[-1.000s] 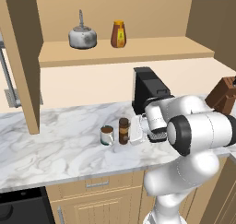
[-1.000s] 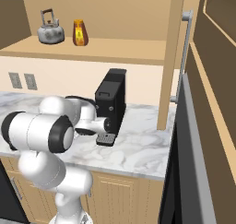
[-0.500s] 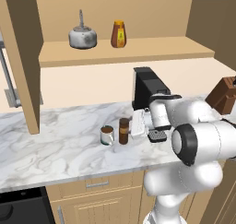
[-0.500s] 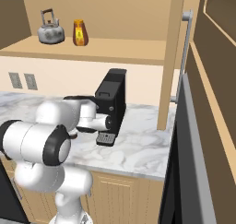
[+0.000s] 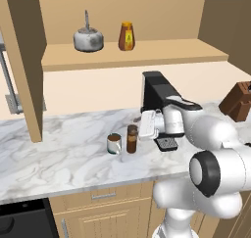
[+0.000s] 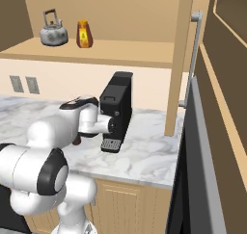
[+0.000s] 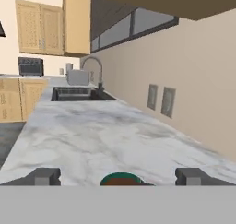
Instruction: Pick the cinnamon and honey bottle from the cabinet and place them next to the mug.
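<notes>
Gripper fingertips sit wide apart at the bottom of my hand view with nothing between them, so I read it as released; in the left base view the white hand hangs just right of the cinnamon. I count one cinnamon jar, standing upright on the marble counter just beside the one mug, the two close but I cannot tell if they touch. One honey bottle stands on the cabinet shelf, well apart from the counter items, with one grey kettle to its left; the right base view shows the same pair, kettle and honey bottle. The bottle's yellow label carries a small dark mark that I cannot read. One black coffee machine stands behind the hand, its middle part hidden by the hand in the left base view. One knife block is cut off at the right edge there. In the right base view the arm covers the mug and all but a dark sliver of the jar. At the bottom of the hand view a round rim with a brown inside pokes above the grey band, mostly cut off. Farther along that counter I see one sink with one tap, and two wall sockets.
</notes>
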You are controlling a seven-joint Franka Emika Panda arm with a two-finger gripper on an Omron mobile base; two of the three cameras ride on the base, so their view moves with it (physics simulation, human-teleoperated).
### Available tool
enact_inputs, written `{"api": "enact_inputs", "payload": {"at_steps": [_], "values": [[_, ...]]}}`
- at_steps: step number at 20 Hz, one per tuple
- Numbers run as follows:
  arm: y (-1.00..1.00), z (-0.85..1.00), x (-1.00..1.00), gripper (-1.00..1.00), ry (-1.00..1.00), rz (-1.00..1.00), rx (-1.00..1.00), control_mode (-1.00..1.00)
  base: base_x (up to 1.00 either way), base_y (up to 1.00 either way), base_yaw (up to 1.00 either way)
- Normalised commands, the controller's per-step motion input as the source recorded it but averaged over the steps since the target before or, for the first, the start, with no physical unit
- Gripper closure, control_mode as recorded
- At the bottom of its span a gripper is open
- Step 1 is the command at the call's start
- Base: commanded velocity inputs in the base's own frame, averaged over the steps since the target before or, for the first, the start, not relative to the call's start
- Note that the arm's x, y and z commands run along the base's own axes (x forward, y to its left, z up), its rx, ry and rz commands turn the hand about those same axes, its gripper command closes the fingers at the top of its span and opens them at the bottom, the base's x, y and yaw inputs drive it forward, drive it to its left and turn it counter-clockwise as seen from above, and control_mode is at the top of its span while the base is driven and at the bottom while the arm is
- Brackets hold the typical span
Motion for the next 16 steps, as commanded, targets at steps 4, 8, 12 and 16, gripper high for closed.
{"api": "enact_inputs", "payload": {"at_steps": [4, 8, 12, 16], "values": [[0.00, 0.87, 0.00, -1.00, 0.02, -0.08, 0.01, -1.00, 0.00, 0.00, 0.00], [0.00, 0.66, 0.00, -1.00, 0.05, -0.08, 0.00, -1.00, 0.00, 0.00, 0.00], [-0.01, 0.50, -0.26, -1.00, 0.12, -0.09, 0.00, -1.00, 0.00, 0.00, 0.00], [0.00, 0.33, -0.51, -1.00, 0.18, -0.16, 0.00, -1.00, 0.00, 0.00, 0.00]]}}
